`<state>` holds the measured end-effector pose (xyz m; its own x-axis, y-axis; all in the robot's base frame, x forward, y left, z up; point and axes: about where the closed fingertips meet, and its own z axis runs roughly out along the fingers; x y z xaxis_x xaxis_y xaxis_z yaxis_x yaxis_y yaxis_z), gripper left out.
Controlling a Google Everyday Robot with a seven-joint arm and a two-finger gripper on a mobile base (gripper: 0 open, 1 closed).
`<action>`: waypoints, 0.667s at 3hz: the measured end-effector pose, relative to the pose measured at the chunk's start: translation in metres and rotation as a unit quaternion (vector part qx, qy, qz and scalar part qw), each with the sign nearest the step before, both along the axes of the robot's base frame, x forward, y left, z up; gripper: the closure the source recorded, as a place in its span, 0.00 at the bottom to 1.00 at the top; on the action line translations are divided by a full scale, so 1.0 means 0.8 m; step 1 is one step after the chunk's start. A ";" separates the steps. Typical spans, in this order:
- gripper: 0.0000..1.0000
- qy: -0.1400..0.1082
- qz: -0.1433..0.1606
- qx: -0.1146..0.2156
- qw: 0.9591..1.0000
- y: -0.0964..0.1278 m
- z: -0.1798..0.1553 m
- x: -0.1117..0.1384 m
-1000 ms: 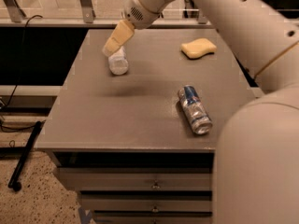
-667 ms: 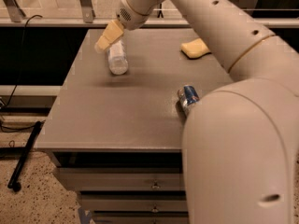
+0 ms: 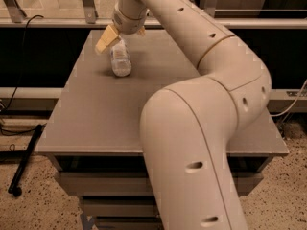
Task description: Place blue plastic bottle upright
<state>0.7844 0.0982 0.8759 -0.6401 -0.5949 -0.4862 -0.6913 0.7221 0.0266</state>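
The blue plastic bottle [image 3: 120,60] is clear, with a pale label. It lies on its side on the grey table [image 3: 86,114], near the far left corner, pointing away from the camera. My gripper [image 3: 123,35] is right above the bottle's far end. Its tan fingers [image 3: 106,39] are spread, one on each side of that end. The bottle rests on the table. Its cap is hidden under the gripper.
My arm [image 3: 206,128] sweeps across the right half of the table and hides what lies there. A railing and glass run behind the far edge. Drawers sit under the tabletop. A black cable and a pole [image 3: 26,159] lie on the floor at the left.
The gripper has come down and to the left over the bottle's far end. The arm has swung across the view and now covers the can and the yellow sponge.
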 end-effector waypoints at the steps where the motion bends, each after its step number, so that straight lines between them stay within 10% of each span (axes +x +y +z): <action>1: 0.00 0.022 -0.047 -0.021 0.998 -0.012 -0.021 0.017; 2: 0.00 0.045 -0.081 -0.042 0.995 -0.014 -0.039 0.023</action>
